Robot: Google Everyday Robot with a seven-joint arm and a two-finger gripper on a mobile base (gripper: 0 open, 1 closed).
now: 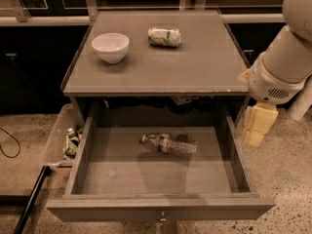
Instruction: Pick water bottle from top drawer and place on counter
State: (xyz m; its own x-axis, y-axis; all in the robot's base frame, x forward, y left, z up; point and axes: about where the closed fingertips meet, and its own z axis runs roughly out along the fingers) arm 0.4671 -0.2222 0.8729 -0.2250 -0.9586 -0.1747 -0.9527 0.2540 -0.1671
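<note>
The water bottle (pixel 168 144) lies on its side in the middle of the open top drawer (pixel 161 208), clear and ribbed, with a dark and red label. The drawer is pulled fully out below the counter (pixel 204 67). My gripper (pixel 257 128) hangs off the right side of the cabinet, beside the drawer's right wall and well apart from the bottle. It holds nothing that I can see. My pale arm (pixel 287 62) reaches in from the upper right.
A white bowl (pixel 110 47) and a whitish wrapped packet with a green band (pixel 164 36) sit at the back of the counter. A clear plastic bin of small items (pixel 66 140) stands on the floor left of the drawer. A dark bar (pixel 29 204) lies at the lower left.
</note>
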